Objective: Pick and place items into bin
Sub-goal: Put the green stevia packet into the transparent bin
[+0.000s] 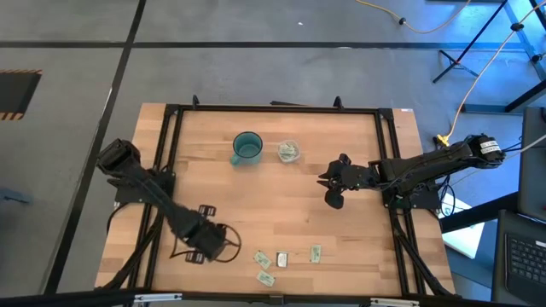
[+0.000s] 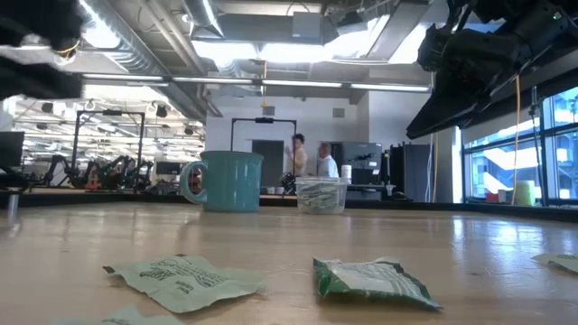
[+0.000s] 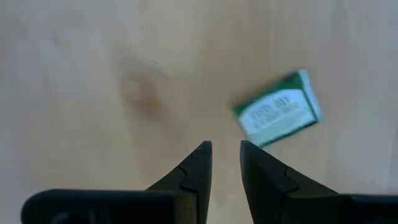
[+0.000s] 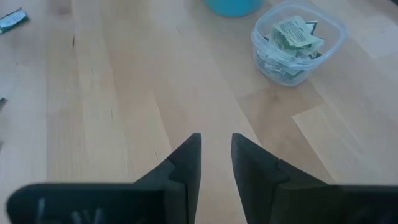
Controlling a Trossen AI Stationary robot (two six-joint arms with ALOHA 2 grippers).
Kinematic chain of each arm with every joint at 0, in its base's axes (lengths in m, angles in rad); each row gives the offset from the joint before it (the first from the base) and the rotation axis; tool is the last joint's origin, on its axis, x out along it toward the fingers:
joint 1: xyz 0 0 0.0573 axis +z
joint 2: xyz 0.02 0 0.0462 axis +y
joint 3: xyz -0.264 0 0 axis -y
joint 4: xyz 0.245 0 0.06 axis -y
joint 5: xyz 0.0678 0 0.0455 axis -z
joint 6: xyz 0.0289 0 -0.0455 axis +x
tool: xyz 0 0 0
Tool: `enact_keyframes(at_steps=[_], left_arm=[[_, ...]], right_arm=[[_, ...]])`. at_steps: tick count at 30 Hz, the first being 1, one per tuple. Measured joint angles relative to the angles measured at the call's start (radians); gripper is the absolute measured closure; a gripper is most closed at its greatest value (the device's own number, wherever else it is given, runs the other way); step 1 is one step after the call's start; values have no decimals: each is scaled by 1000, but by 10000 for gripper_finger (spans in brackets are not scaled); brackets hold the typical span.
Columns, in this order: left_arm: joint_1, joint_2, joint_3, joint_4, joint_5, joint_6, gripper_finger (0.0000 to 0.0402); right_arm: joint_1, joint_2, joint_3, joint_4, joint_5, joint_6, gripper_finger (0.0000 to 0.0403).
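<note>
Near the front edge of the pale wooden surface [image 1: 281, 213], several pale green flat wrapped packets [image 1: 265, 278] are seen beside the left end effector [image 1: 229, 242], slightly parted and empty. Farther right, the right end effector [image 1: 324, 181] is held likewise, empty. Beyond, the clear plastic cup [image 1: 288, 152], filled with packets, is set beside the teal handled mug [image 1: 246, 147].

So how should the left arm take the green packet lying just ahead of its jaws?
From straight above, jaws closing across the green packet's short width. It lies flat and skewed on the table, so the left gripper would likely need a wrist turn and to press down.
</note>
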Motion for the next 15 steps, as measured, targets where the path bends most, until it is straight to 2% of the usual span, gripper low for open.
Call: enact_keyframes(at_steps=[8, 15], left_arm=[[-60, 0, -93, 224, -11, -89, 322], [-86, 4, -96, 249, -33, -80, 325]], right_arm=[[0, 0, 0, 27, 0, 3, 311], [0, 0, 0, 30, 0, 6, 311]])
